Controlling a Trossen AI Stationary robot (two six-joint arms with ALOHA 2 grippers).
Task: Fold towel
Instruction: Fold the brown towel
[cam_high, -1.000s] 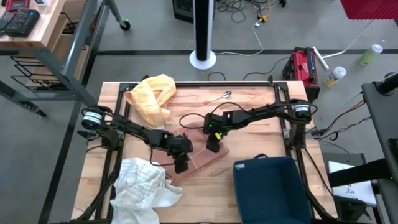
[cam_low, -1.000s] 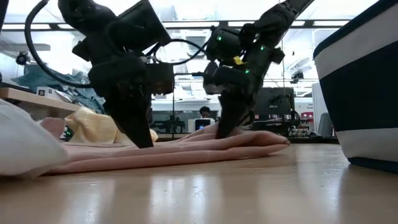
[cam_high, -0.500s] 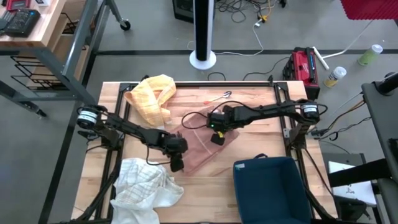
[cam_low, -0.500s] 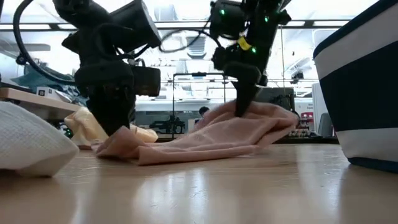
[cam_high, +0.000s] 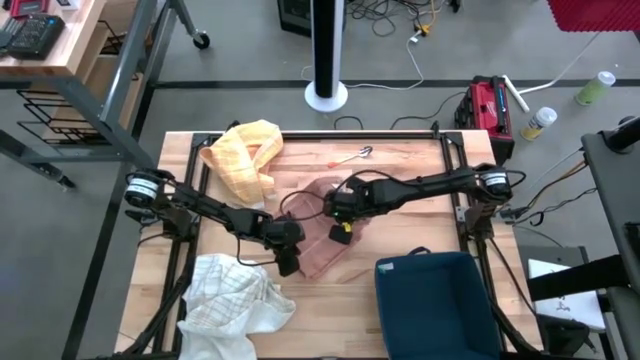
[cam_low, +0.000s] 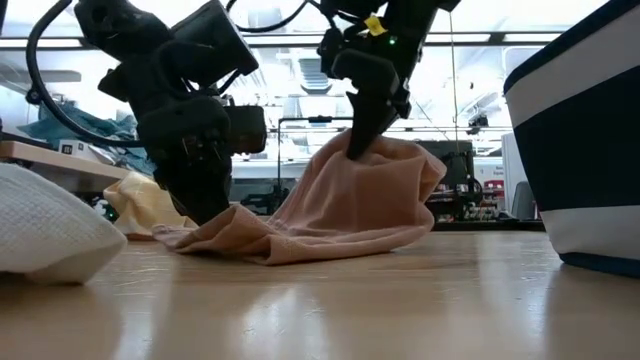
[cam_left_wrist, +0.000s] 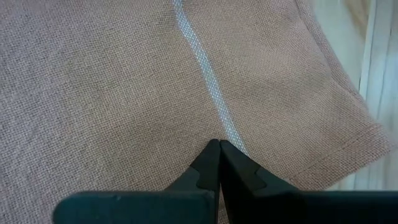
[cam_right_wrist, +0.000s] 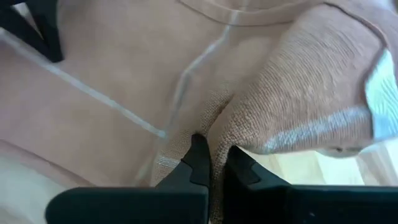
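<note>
High view: the pink towel (cam_high: 322, 232) lies mid-table, running diagonally between the left gripper (cam_high: 288, 262) at its near end and the right gripper (cam_high: 341, 232) just beyond.

Low view: the right gripper holds one edge high, cloth draping down to the left gripper, which is low at the table.

Wrist views: both pairs of fingers are pressed together, the right pair pinching woven pink cloth with a pale stripe, the left resting on it

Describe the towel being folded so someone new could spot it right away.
On the wooden table, look at the middle, between the two dark arms. The pink towel lies there, one part lifted; unlike the yellow cloth and white cloth, the right gripper pinches it.
</note>
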